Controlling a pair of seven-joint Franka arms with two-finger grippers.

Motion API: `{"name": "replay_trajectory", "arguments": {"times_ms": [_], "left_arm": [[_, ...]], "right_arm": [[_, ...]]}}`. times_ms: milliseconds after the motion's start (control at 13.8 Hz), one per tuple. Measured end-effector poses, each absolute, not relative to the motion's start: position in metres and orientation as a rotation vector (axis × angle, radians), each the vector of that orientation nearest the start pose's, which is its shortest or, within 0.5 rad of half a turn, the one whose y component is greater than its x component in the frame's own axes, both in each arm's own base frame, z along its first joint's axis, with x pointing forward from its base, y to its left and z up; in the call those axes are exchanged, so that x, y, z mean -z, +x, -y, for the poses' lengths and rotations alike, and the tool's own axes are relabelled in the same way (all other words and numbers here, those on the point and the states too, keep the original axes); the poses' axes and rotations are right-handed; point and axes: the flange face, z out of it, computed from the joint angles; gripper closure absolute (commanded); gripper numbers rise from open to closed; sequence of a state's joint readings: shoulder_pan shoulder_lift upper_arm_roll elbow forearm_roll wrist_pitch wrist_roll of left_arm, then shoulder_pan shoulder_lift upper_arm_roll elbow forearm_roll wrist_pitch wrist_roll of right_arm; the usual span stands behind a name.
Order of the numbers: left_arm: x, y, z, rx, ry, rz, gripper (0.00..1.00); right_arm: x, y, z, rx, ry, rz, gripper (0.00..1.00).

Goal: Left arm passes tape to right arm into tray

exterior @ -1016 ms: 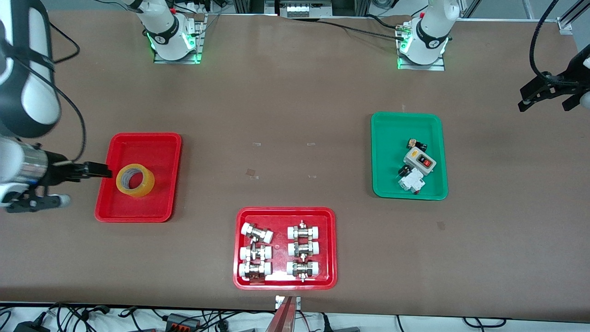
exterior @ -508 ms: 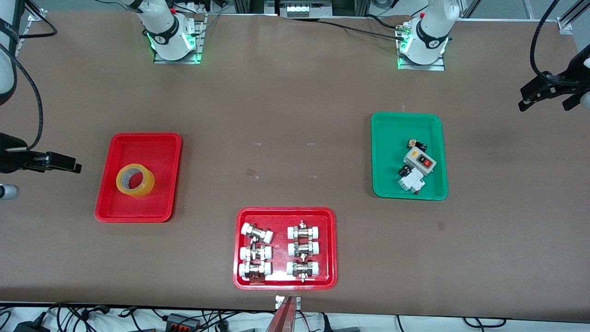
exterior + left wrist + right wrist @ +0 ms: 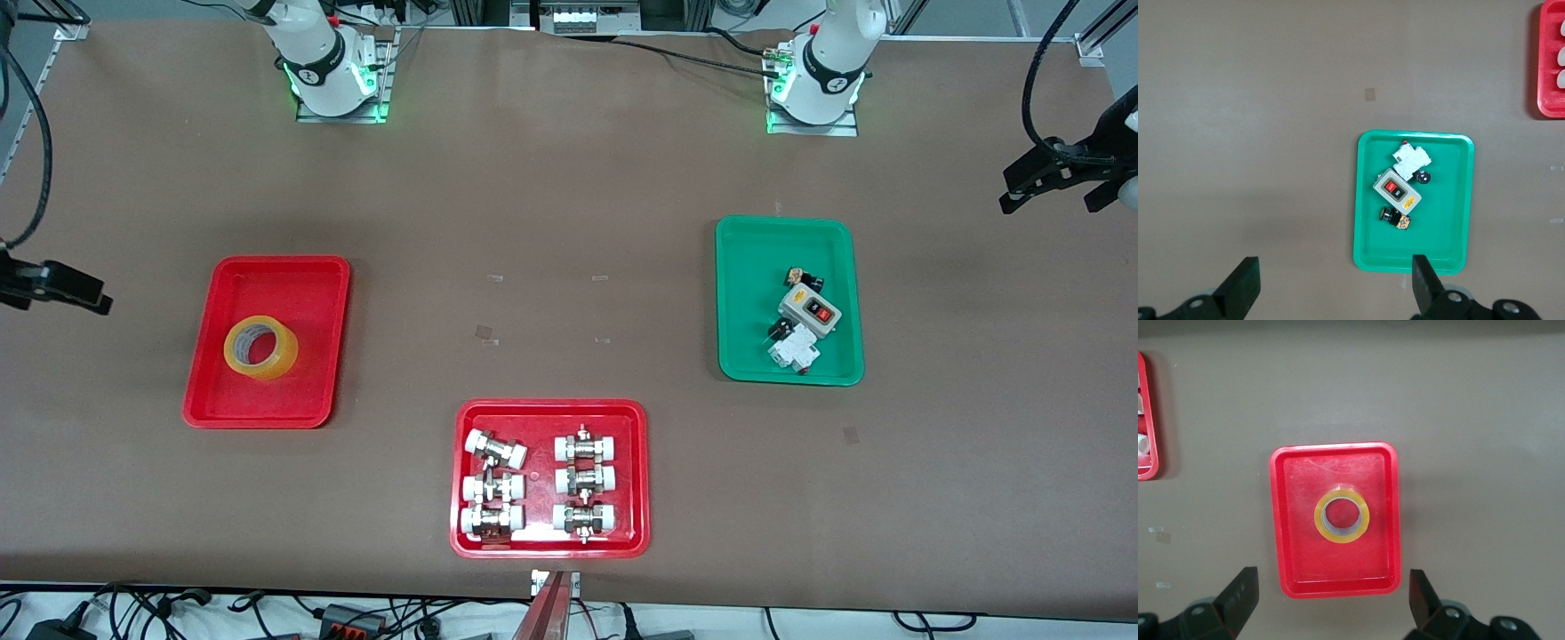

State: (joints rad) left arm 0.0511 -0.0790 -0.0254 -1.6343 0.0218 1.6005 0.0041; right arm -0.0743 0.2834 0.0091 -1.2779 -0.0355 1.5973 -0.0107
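Observation:
The tape [image 3: 260, 348], a yellow roll with a pale core, lies flat in the plain red tray [image 3: 267, 414] toward the right arm's end of the table. It shows in the right wrist view [image 3: 1341, 515], in the middle of the tray [image 3: 1333, 588]. My right gripper [image 3: 84, 298] is open and empty, up in the air beside the tray at the table's end; in its own view [image 3: 1331, 603] it hangs high over the tray's edge. My left gripper [image 3: 1049, 191] is open and empty, waiting high over the left arm's end, beside the green tray in its own view [image 3: 1333, 288].
A green tray [image 3: 789, 378] with small electrical parts lies toward the left arm's end; it shows in the left wrist view [image 3: 1368, 200]. A red tray of white-capped metal fittings [image 3: 549, 409] lies near the table's front edge. Cables hang by both grippers.
My right gripper has drawn back from the tape and risen toward the table's end. The tape stays in the red tray. The left arm has not moved.

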Motion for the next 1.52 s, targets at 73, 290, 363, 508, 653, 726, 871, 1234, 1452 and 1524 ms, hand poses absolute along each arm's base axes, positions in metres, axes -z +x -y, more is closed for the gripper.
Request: {"name": "replay_trajectory", "arguments": {"times_ms": [73,290,363,508,653,726,871,1234,1452,1524], "left_arm": [[-0.640,0.532,-0.015,0.068,-3.116,0.034,0.00],[-0.640,0.532,-0.016,0.066,-3.116,0.036,0.00],[-0.640,0.532,-0.016,0.066,-3.116,0.036,0.00],[-0.640,0.532,-0.016,0.066,-3.116,0.036,0.00],[-0.640,0.532,-0.016,0.065,-3.116,0.036,0.00],[-0.640,0.532,-0.016,0.065,-3.116,0.037,0.00],[-0.640,0.532,-0.016,0.065,-3.116,0.037,0.00],[-0.640,0.532,-0.016,0.064,-3.116,0.037,0.00],[-0.640,0.532,-0.017,0.064,-3.119,0.038,0.00],[-0.640,0.532,-0.016,0.061,-3.124,0.039,0.00]], "right_arm": [[-0.601,0.636,0.047,0.056,-3.178,-0.088,0.00],[-0.599,0.621,0.047,0.031,-3.180,-0.089,0.00],[-0.595,0.614,0.046,0.034,-3.180,-0.088,0.00],[-0.584,0.593,0.045,0.045,-3.181,-0.085,0.00],[-0.577,0.571,0.043,0.020,-3.181,-0.083,0.00],[-0.576,0.564,0.042,0.013,-3.181,-0.083,0.00],[-0.579,0.559,0.041,0.018,-3.181,-0.088,0.00],[-0.583,0.557,0.042,0.031,-3.151,-0.114,0.00],[-0.584,0.555,0.041,0.016,-3.145,-0.115,0.00],[-0.584,0.555,0.041,0.016,-3.145,-0.115,0.00]]}}
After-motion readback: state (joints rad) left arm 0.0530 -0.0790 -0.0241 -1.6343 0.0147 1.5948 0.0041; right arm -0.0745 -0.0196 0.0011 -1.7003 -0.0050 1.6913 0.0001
